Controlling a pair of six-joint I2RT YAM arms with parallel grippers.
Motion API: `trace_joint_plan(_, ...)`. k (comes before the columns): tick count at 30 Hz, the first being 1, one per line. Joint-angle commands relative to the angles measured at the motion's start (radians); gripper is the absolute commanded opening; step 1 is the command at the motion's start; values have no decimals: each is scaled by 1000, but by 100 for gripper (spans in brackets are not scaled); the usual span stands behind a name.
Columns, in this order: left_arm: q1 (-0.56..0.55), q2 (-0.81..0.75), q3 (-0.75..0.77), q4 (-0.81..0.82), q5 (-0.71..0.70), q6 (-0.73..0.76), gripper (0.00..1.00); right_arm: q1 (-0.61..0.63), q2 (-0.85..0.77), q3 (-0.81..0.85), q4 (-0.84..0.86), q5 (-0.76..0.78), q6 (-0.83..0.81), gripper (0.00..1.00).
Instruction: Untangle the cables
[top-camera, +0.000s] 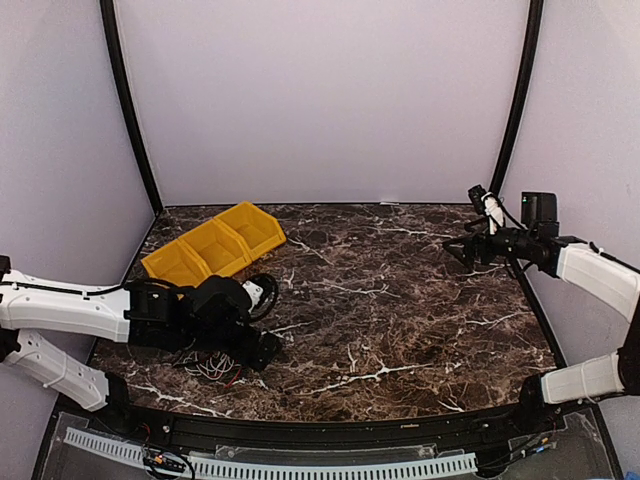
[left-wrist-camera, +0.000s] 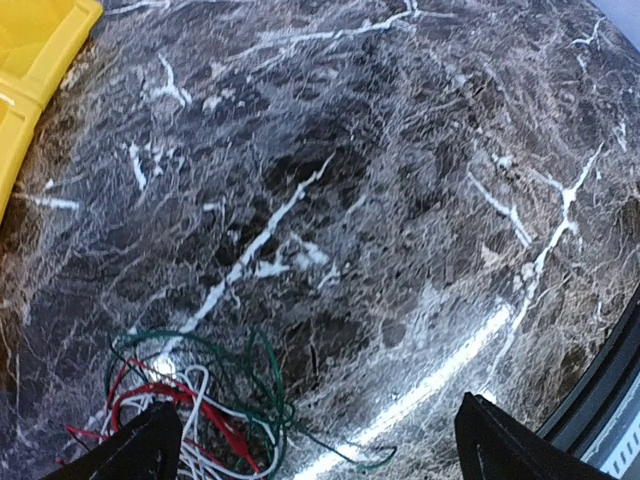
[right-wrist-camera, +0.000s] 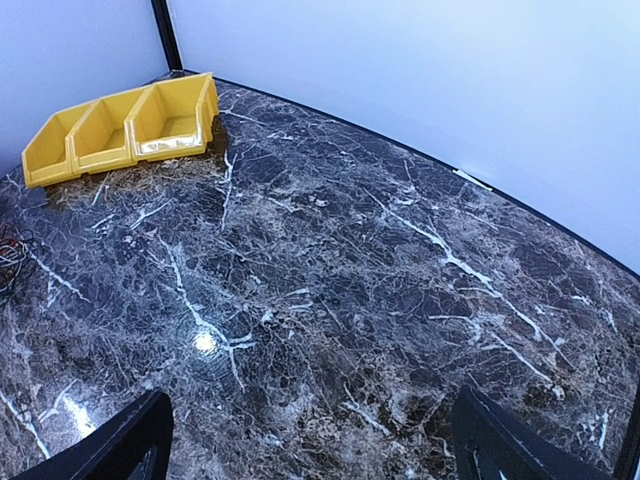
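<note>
Left gripper gaping, empty, over tangled cables near yellow bins; right gripper likewise, well apart above marble table.

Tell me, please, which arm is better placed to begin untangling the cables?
Left. The left gripper, open, hangs just over the tangled cables; the right gripper, also open, is far off on the opposite side.

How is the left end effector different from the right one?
The left end effector hangs above the cables; the right end effector is over bare table, far from them. The left is near the yellow bins; the right is on the opposite side. Both are open and empty.
</note>
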Motion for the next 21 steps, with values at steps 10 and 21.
trace_joint_plan(10,127,-188,-165,-288,-52,-466,91,-1,-5,-19,7,-101,-93,99)
trace_joint_plan(21,152,-37,-236,25,111,-469,89,3,-13,-24,4,-102,-98,99)
